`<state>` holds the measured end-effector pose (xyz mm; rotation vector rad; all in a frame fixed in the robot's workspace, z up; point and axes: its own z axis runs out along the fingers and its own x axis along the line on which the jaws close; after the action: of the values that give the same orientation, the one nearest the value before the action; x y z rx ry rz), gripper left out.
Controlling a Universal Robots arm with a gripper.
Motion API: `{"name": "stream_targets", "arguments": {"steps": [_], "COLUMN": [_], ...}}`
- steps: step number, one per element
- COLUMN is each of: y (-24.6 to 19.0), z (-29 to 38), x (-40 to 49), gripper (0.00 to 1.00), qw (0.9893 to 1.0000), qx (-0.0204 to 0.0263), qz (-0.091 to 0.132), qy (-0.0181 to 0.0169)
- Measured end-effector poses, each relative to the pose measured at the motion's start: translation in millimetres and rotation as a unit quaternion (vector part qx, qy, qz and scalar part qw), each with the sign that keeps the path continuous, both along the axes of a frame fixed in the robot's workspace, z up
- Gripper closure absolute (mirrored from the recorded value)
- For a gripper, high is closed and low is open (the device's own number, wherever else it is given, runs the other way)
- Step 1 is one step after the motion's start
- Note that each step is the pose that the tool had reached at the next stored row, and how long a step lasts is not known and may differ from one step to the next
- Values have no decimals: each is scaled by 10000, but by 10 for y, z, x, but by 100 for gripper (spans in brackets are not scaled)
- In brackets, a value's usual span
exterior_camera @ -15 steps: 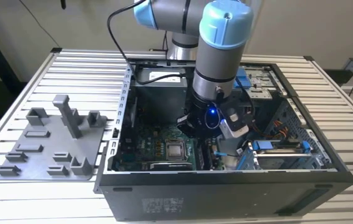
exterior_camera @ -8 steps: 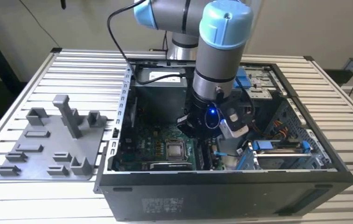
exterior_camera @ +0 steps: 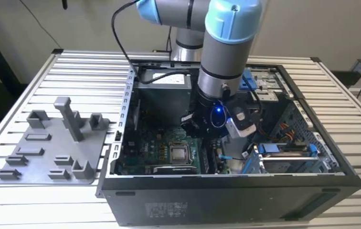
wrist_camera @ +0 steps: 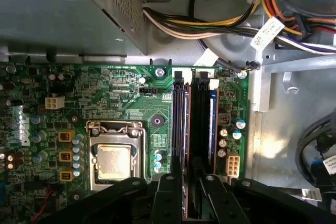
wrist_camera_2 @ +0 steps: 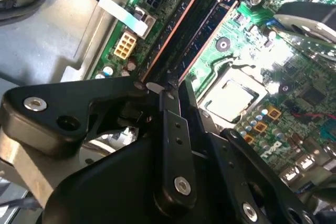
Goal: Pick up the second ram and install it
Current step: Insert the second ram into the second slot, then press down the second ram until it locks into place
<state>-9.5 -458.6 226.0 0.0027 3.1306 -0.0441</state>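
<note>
The second ram [wrist_camera: 185, 129] stands on edge as a thin long strip with a copper-coloured rim, lying along a memory slot of the green motherboard [wrist_camera: 121, 93]. My gripper [wrist_camera: 185, 177] sits at one end of it, a black finger on each side, not yet shut on the stick. In the second wrist view the same stick [wrist_camera_2: 176, 30] runs away from the gripper [wrist_camera_2: 173, 90], whose fingers [wrist_camera_2: 169, 124] are close together. A neighbouring slot holds another stick [wrist_camera: 211, 124] with a blue edge. In the exterior view the gripper [exterior_camera: 212, 140] is low inside the open computer case [exterior_camera: 231, 191].
The processor socket [wrist_camera: 113, 158] lies beside the slots. Bundled power cables [wrist_camera: 210, 22] and the metal power supply box [wrist_camera: 63, 3] sit past the slots' far end. A grey holder tray [exterior_camera: 47, 152] with blocks and posts lies at the exterior view's left, outside the case.
</note>
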Motion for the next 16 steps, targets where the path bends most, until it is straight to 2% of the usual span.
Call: {"name": "stream_targets", "arguments": {"steps": [6,11,13,15,16], "y": [0,0,0,0,0], "z": [267,279,280,281,281], "x": [0,1,1,1,1], "gripper": [78,78,81,89,89], "qw": [10000,10000,10000,10000,10000], "qx": [0,1,0,0,0], "qz": [1,1,1,1,1], "qy": [0,0,0,0,0]}}
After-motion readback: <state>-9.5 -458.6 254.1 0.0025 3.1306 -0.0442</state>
